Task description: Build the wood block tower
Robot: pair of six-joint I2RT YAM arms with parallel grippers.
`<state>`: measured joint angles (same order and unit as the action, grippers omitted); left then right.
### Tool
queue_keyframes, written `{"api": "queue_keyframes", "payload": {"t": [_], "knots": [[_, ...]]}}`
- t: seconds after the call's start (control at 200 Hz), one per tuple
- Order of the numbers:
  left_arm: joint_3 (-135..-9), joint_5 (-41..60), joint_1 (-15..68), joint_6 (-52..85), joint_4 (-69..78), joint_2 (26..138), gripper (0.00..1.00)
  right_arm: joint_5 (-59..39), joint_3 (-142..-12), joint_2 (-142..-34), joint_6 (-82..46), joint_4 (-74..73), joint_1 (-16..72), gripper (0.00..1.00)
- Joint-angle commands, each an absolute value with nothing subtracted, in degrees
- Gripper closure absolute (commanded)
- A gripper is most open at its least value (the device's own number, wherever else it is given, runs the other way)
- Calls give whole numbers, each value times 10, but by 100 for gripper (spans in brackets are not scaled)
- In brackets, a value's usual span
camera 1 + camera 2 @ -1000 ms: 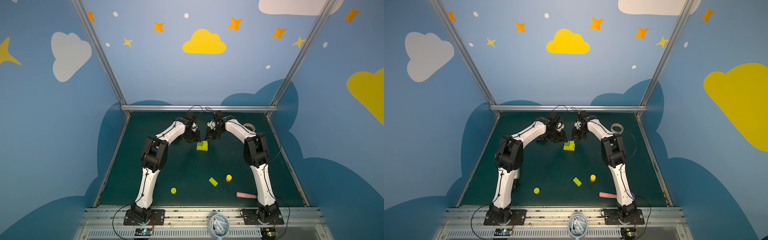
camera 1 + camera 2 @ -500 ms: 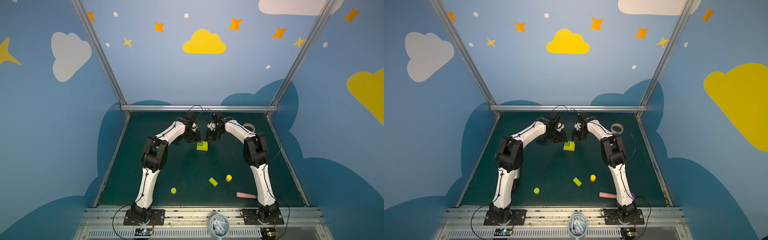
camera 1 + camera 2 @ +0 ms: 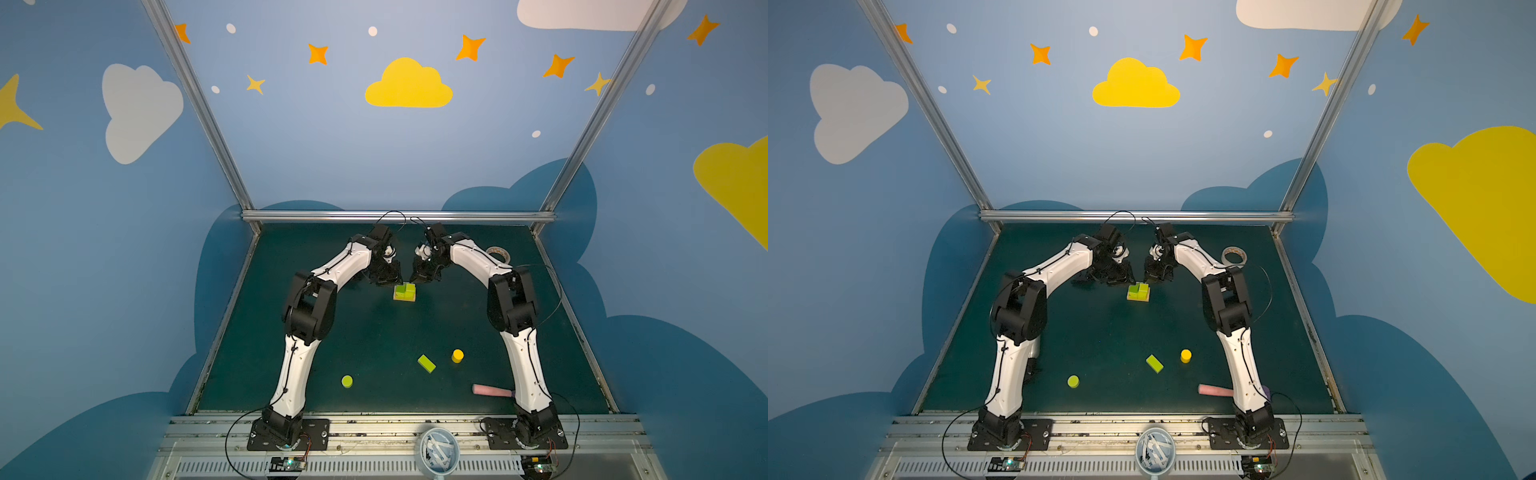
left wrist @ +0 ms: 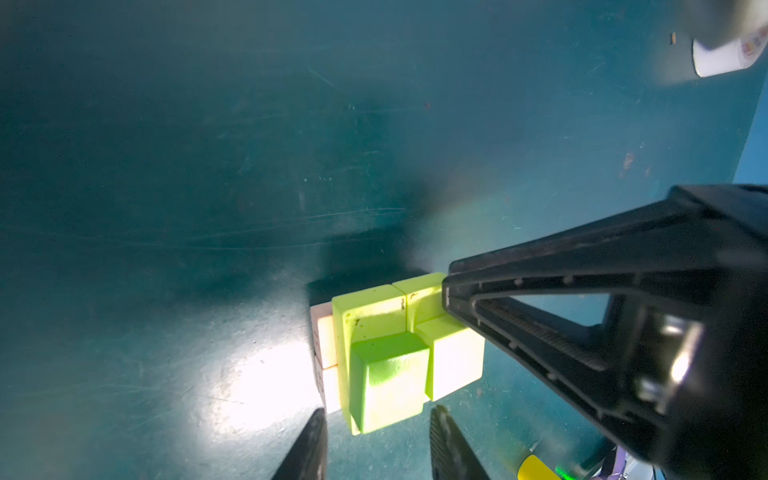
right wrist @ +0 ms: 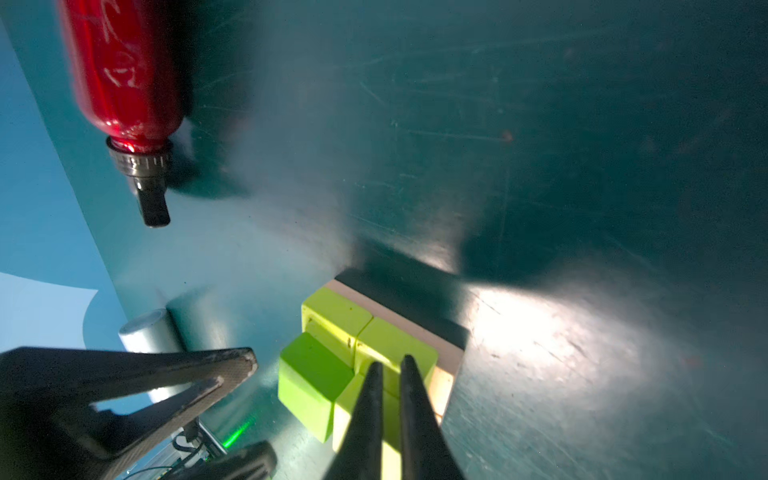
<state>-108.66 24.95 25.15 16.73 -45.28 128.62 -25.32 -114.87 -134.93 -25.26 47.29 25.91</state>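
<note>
The tower [image 3: 404, 292] stands at the far middle of the green desk [image 3: 365, 332], between the two pincers in both top views. Its tan bars [image 4: 325, 345] lie lowest, with lime bars [image 4: 370, 309] on them and two lime cubes [image 4: 388, 374] side by side on top. The left pincer [image 4: 378, 410] is spread, its tips on either side of the darker cube with a gap showing on each side. The right pincer [image 5: 390, 361] is parted by only a thin slit, pinches nothing, and has its tips down at the lime blocks. A loose lime bar [image 3: 427, 363], a yellow cylinder [image 3: 457, 355] and a lime cylinder [image 3: 347, 381] lie apart on the near desk, by a pink-handled tool [image 3: 492, 390]. A tape roll [image 3: 498, 252] lies far right, and a red-handled tool [image 5: 124, 75] lies near the wall.
</note>
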Motion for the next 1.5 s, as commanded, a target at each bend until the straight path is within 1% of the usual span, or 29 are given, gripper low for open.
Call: {"api": "queue_keyframes", "payload": {"t": [0.0, 0.265, 0.38, 0.566, 0.796, 1.121, 1.497], "knots": [[-1094, 245, 252, 167, -457, 1283, 58, -236, -1159, -1308, -260, 479, 252, 83], [-1092, 250, 251, 169, -452, 1283, 58, -231, -1132, -1272, -264, 475, 250, 77], [-1086, 253, 252, 172, -447, 1281, 59, -232, -1094, -1247, -268, 460, 250, 77], [-1080, 254, 252, 172, -443, 1284, 59, -234, -1025, -1213, -277, 433, 253, 70], [-1074, 259, 252, 175, -439, 1287, 61, -245, -984, -1209, -290, 407, 262, 70], [-1070, 264, 252, 181, -433, 1289, 65, -252, -990, -1225, -298, 395, 267, 70], [-1072, 269, 252, 186, -434, 1298, 67, -257, -1002, -1240, -302, 396, 269, 70]]}}
